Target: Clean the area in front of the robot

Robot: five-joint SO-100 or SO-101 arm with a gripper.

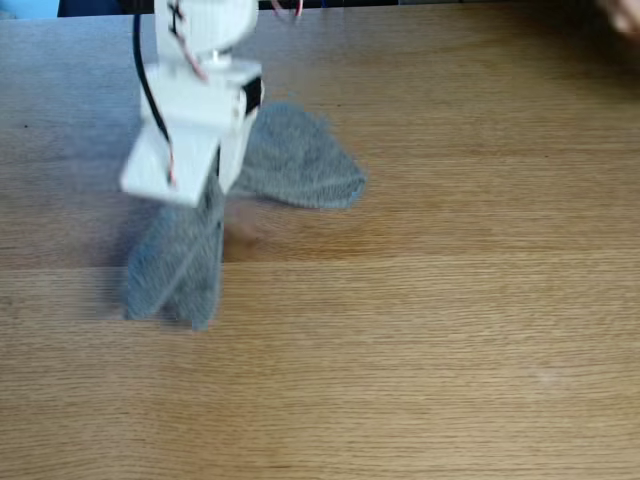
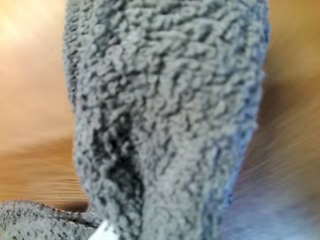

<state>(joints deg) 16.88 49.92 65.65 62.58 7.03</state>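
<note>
The robot (image 1: 205, 70), a white arm with a black servo block and thin wires, reaches down from the top left of the fixed view. Its gripper (image 1: 203, 187) is shut on a grey terry cloth (image 1: 180, 265). One part of the cloth trails from the flat white plates toward the camera onto the tabletop. Another flap (image 1: 300, 160) spreads out to the right behind the arm. The area (image 1: 430, 330) is a light-brown oak tabletop with fine grain. In the wrist view the cloth (image 2: 170, 100) is close up and blurred, with a white fingertip (image 2: 105, 233) at the bottom edge.
Bare oak runs to the right of the cloth and toward the camera in the fixed view. A blurred pinkish shape (image 1: 625, 15) shows at the top right corner. The table's far edge (image 1: 450, 3) lies along the top.
</note>
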